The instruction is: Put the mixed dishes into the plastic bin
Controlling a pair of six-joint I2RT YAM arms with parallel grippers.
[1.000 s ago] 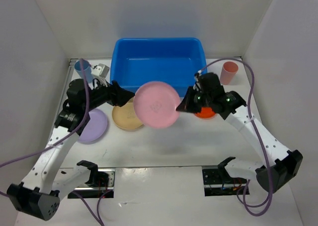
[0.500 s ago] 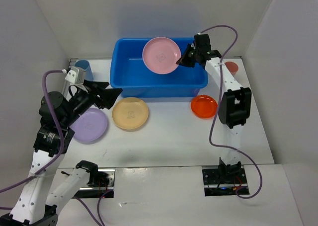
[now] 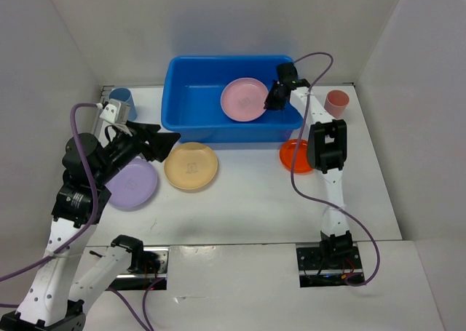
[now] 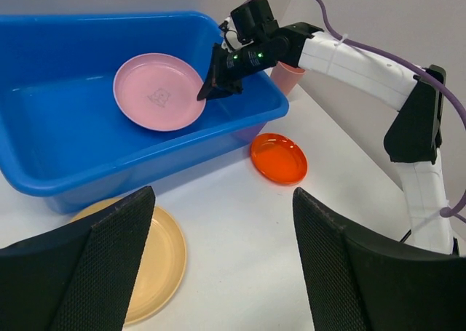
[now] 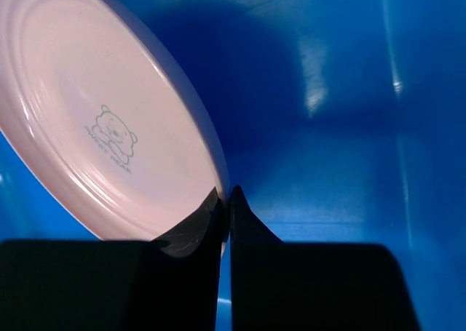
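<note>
1. Position of the work piece. The pink plate (image 3: 244,99) is inside the plastic bin (image 3: 231,60), toward the bin's 3 o'clock side. It is tilted, face toward the overhead camera. The views do not show whether its low edge touches the bin floor.

2. Grip. The right gripper (image 3: 275,98) is closed on the plate's rim at the plate's 3 o'clock, with one finger on each face. The hold is a thin edge pinch, close beside the bin's right wall.

3. Recommended release. Lower the plate until its 9 o'clock edge rests on the floor, flatten the tilt, then part the jaws. A release from height would likely let the plate clatter or roll. Withdraw straight up, clear of the wall and rolled rim.

4. Surroundings. The left gripper (image 3: 164,138) hangs at the bin's 8 o'clock, jaws wide apart and empty. On the table (image 3: 240,200) outside the bin:
- tan-yellow plate (image 3: 191,166)
- lavender plate (image 3: 135,183)
- orange plate (image 3: 297,156)
- light-blue cup (image 3: 121,100)
- salmon-pink cup (image 3: 336,104)
</note>
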